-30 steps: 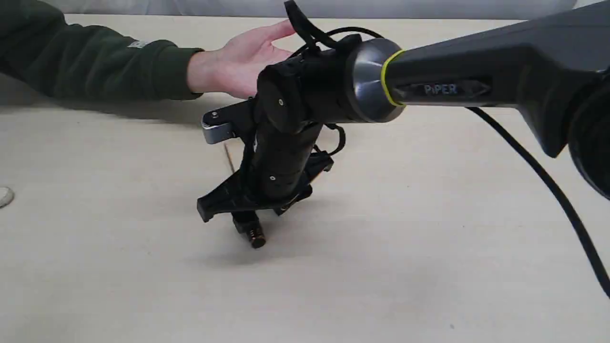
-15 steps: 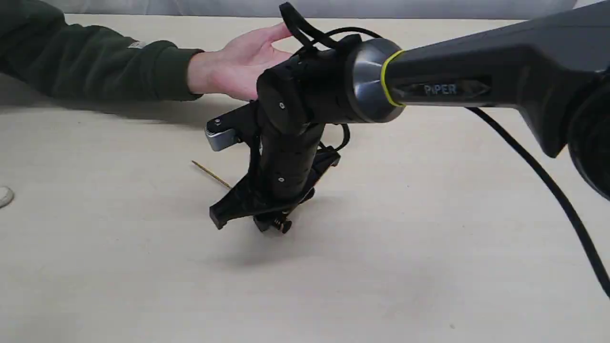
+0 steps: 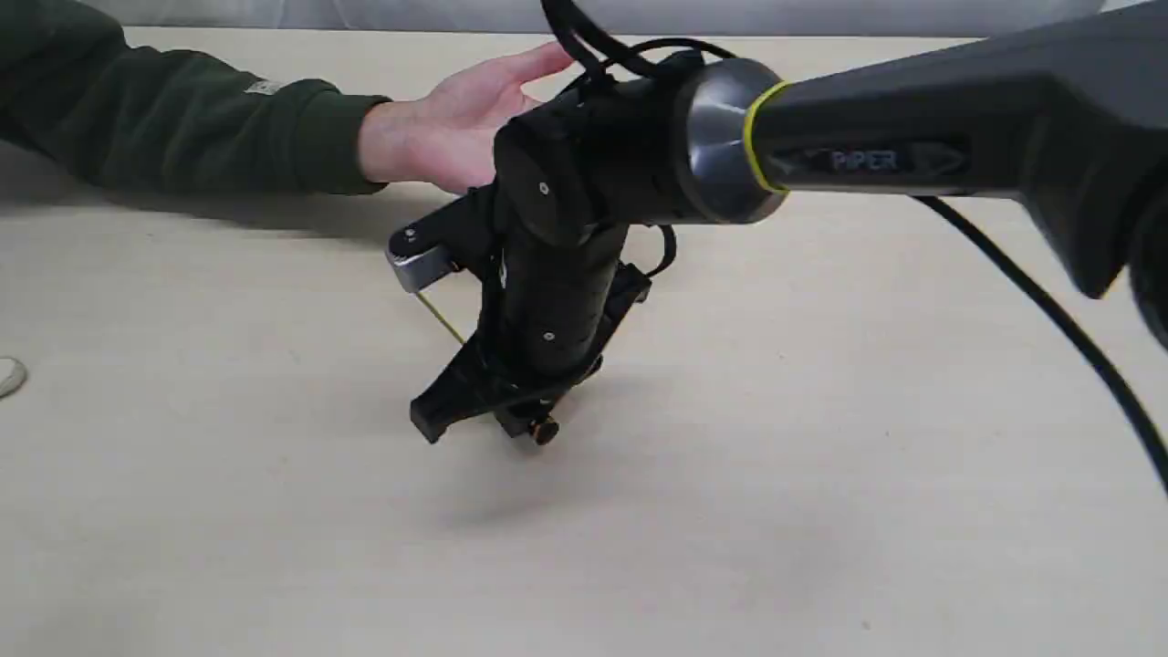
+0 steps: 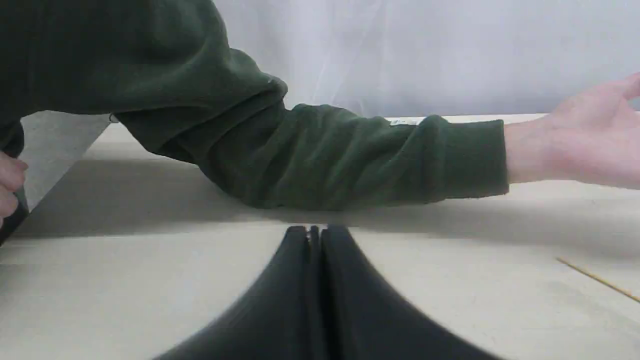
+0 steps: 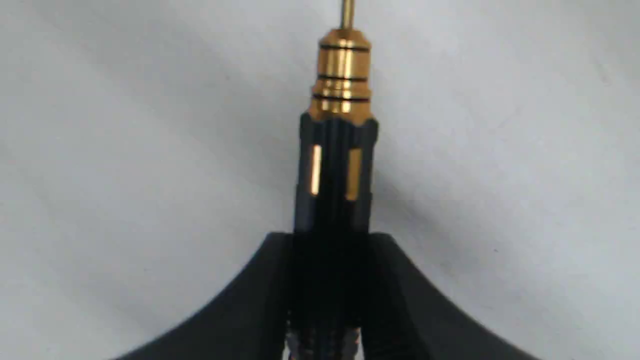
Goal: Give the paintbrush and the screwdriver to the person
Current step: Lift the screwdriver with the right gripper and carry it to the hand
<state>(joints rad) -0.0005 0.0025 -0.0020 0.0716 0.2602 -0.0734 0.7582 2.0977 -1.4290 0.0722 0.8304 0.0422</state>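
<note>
The right gripper [image 5: 331, 239] clamps the screwdriver [image 5: 336, 165] by its black handle, seemingly just above the table [image 3: 821, 511], though that is hard to judge. Raise it steadily, swing toward the person's open hand [image 3: 461, 128] waiting beyond the wrist, and present the handle, not the thin shaft.

The right arm [image 3: 912, 146] stretches in from the right, wrist bent steeply down. The right gripper [image 3: 497, 412] hangs low and tilted, its fingers pinched tight on the handle of the screwdriver [image 5: 334, 165]. Over at the left gripper [image 4: 315, 232], the jaws are pressed together, nothing between them, pointing level.
</note>
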